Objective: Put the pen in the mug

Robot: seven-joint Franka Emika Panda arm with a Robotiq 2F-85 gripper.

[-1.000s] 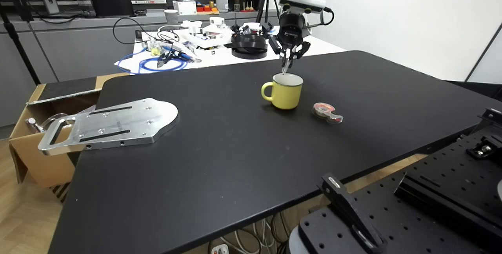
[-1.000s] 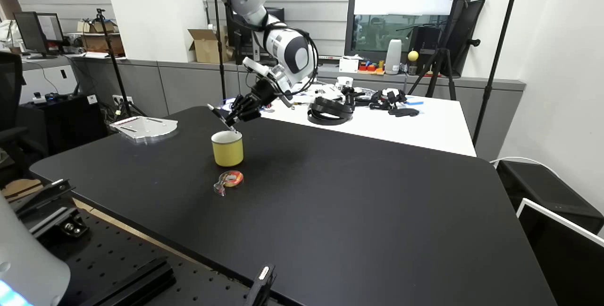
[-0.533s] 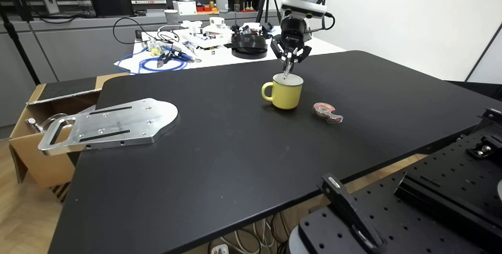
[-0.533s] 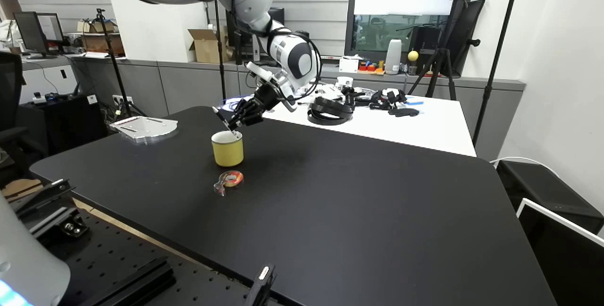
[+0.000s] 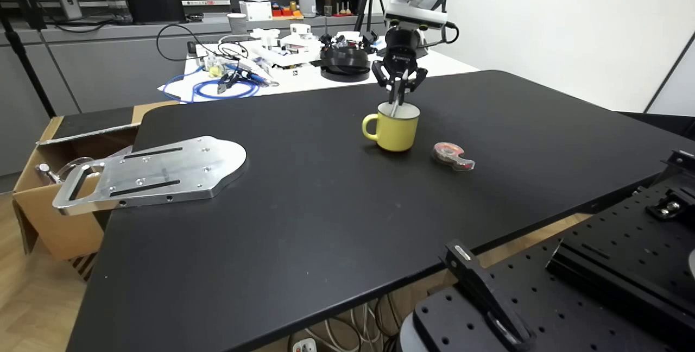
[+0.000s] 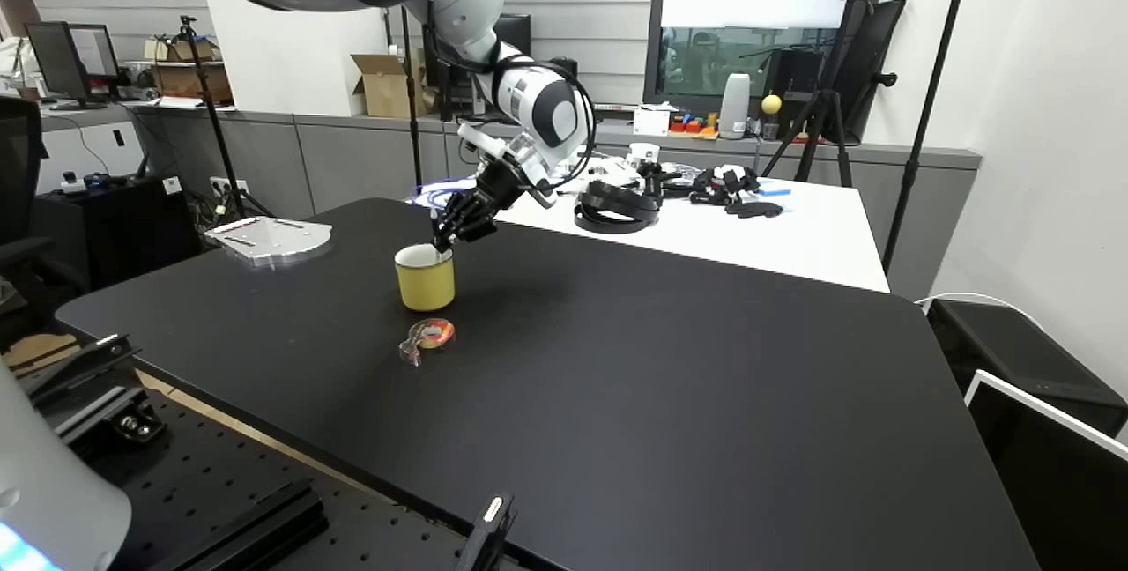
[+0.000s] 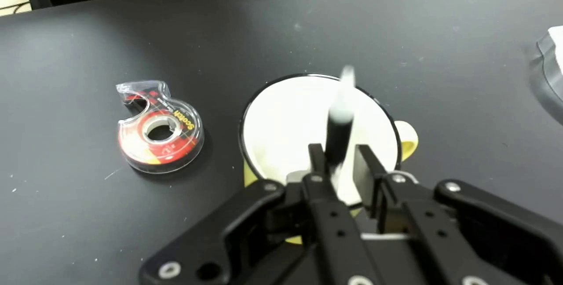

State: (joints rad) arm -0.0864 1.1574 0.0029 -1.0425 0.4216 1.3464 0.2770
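Wrist view | end effector (image 7: 340, 157): fingers parted, gap beside the pen (image 7: 339, 137), no grip on it | pen: between fingers, lower end inside yellow mug (image 7: 288, 120) | mug: upright on black table (image 7: 66, 153) | Scotch tape dispenser (image 7: 176, 151): near mug, apart

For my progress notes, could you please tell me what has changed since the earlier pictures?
The pen has swung more upright, its lower end now down inside the mug; the gripper has opened, apparently letting it go. The mug, tape and metal plate stayed put.
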